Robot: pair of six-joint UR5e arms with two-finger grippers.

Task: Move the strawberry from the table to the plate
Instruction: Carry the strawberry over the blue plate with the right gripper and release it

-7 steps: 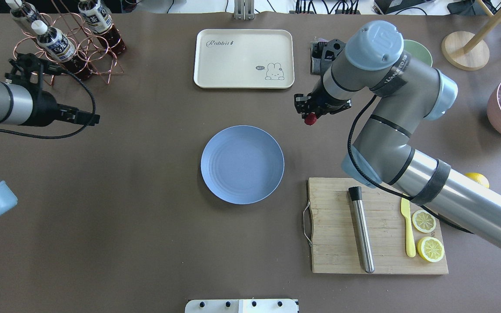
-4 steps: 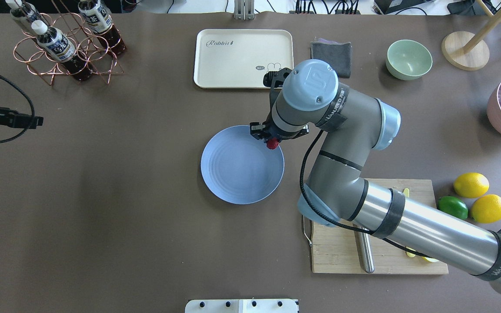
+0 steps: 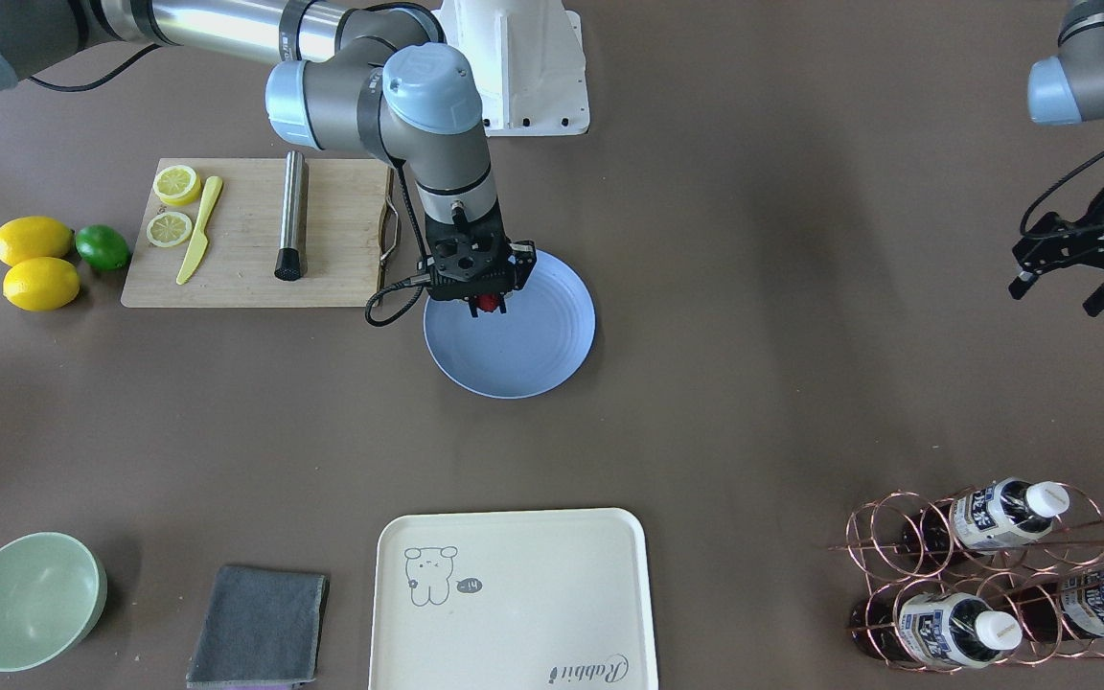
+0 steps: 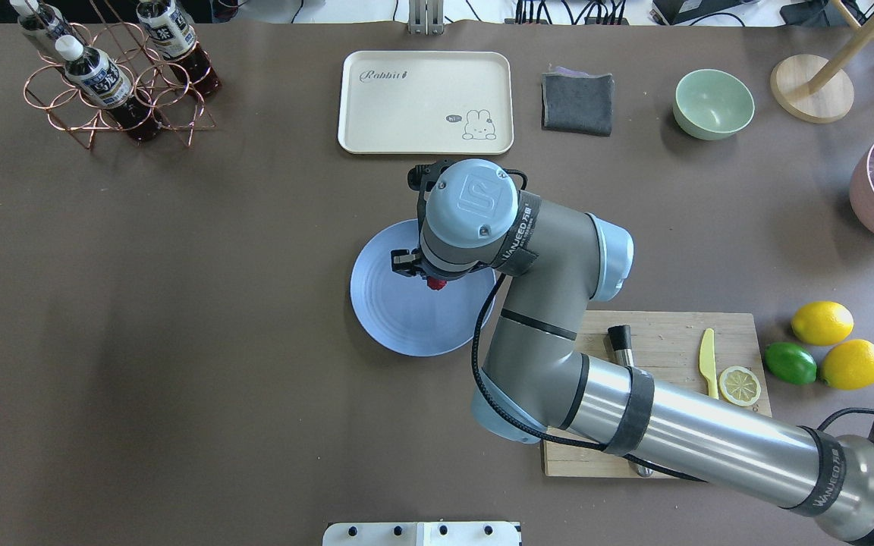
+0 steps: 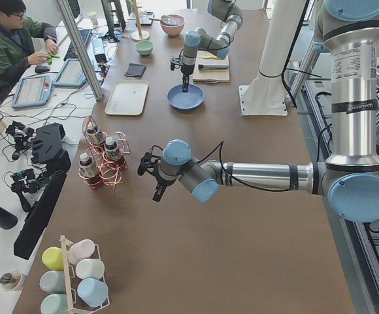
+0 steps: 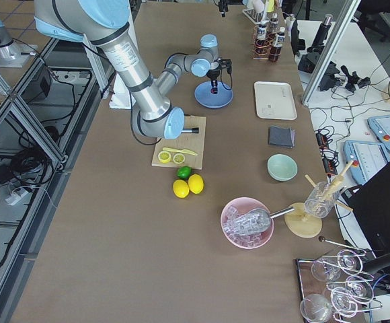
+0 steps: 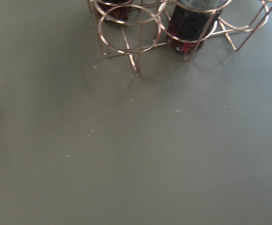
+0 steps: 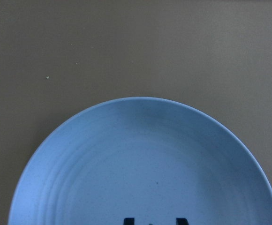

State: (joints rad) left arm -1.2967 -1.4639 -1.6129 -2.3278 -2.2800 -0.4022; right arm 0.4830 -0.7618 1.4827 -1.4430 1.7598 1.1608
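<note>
The small dark-red strawberry (image 4: 435,283) is pinched in my right gripper (image 4: 431,279), which points straight down over the pale blue plate (image 4: 399,318) on its right half. From the front, the strawberry (image 3: 486,304) hangs just under the black right gripper (image 3: 486,299), above the plate (image 3: 533,364). Whether the berry touches the plate I cannot tell. In the right wrist view the plate (image 8: 140,159) fills the lower part, with the fingertips (image 8: 129,220) at the bottom edge. My left gripper (image 3: 1062,280) hovers open and empty, far off over the brown table (image 4: 179,341).
A wooden cutting board (image 4: 664,334) with a metal rod, a yellow knife and a lemon slice lies right of the plate. Two lemons (image 4: 822,322) and a lime (image 4: 790,362) sit beyond it. The cream tray (image 4: 425,102), grey cloth (image 4: 577,102), mint bowl (image 4: 713,104) and bottle rack (image 4: 114,76) line the far side.
My right arm carried the strawberry from right of the tray, leftward and nearer, to over the plate. The left arm drew back out of the overhead view's left edge.
</note>
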